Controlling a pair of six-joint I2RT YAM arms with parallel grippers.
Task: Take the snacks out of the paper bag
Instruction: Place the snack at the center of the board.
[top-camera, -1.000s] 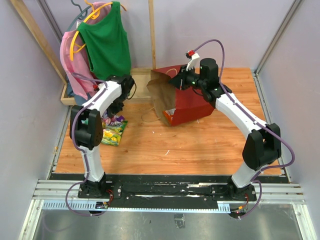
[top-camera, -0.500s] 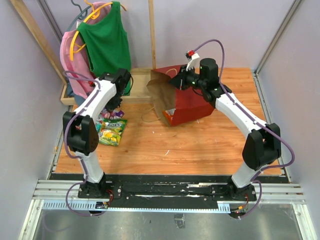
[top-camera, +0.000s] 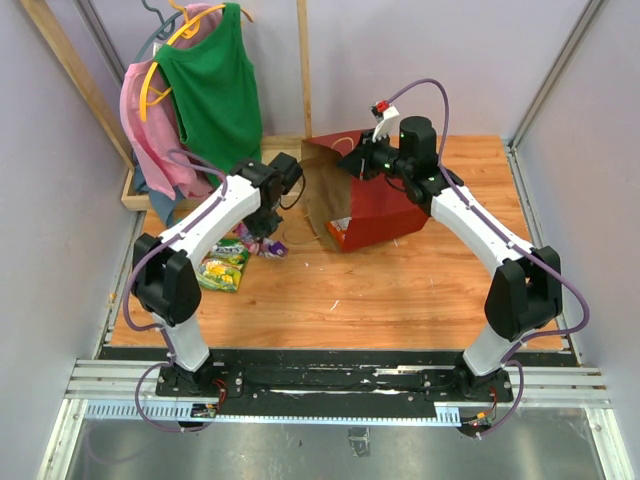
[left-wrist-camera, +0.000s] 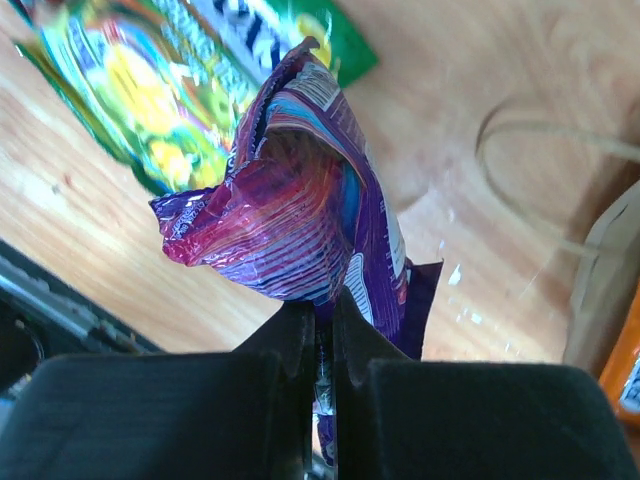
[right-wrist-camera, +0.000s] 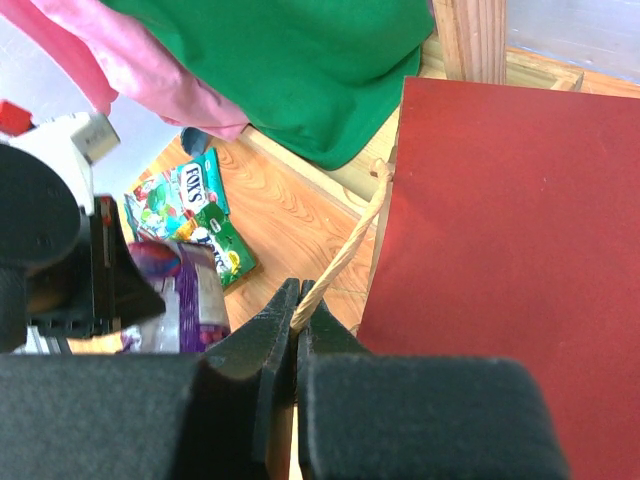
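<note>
The left gripper (left-wrist-camera: 322, 312) was clamped on a purple candy bag (left-wrist-camera: 290, 220), at eight o'clock from the paper bag (top-camera: 385, 215). The right gripper (right-wrist-camera: 297, 300) pinched tight that bag's cord handle (right-wrist-camera: 345, 250).

The 2 arms (top-camera: 215, 215) have white shells, black joints and purple cables (top-camera: 425, 88).

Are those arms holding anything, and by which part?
Left fingers pinch a purple candy bag by one edge; right fingers pinch the cord handle of the paper bag.
</note>
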